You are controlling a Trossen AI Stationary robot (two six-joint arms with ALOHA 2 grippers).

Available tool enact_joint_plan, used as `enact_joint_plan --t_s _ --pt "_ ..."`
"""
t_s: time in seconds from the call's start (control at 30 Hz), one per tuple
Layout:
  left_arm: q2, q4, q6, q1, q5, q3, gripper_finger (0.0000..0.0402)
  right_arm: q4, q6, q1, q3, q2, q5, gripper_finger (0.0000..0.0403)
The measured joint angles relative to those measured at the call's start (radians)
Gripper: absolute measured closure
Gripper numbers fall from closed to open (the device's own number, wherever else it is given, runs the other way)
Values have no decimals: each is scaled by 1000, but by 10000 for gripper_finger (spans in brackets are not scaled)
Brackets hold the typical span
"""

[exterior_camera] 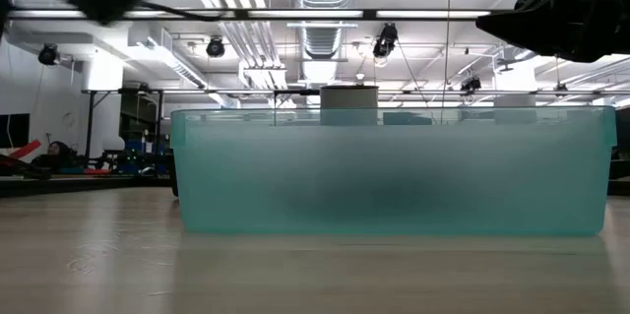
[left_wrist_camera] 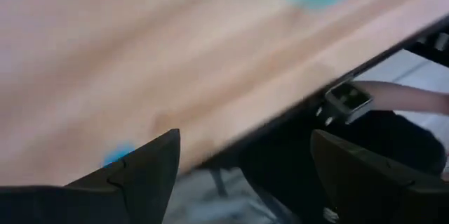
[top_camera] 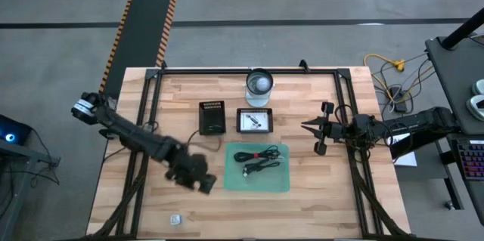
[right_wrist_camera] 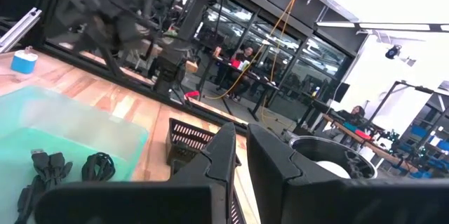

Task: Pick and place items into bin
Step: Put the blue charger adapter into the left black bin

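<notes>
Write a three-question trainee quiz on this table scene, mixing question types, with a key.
1. True or false: the green bin already holds black coiled cables.
2. Multiple choice: where is the small white piece? A) inside the bin B) on the table near the front edge, on the left arm's side C) in the right claw
3. Fill in: the left claw is ____, just beside the bin's left edge; the right claw, waiting at the bin's right, is ____.

Key: 1 true; 2 B; 3 open, shut.
</notes>
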State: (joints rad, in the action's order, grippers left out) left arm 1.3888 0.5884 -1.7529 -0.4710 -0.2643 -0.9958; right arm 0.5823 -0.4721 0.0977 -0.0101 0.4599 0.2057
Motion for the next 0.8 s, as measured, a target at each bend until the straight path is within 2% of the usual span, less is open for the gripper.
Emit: enact_joint_plan --t_s 0.17,0.3,0.47,0.8 --pt "6 5 -430 -181 13 1 101 0 0 0 0 0 0 376" --pt "47 5 -690 -303 17 -1 101 0 0 0 0 0 0 376" --pt "114 22 -726 -379 9 -4 101 0 0 0 0 0 0 376" --pt "255 -29 -721 -382 10 -19 100 4 17 0 0 0 0 376"
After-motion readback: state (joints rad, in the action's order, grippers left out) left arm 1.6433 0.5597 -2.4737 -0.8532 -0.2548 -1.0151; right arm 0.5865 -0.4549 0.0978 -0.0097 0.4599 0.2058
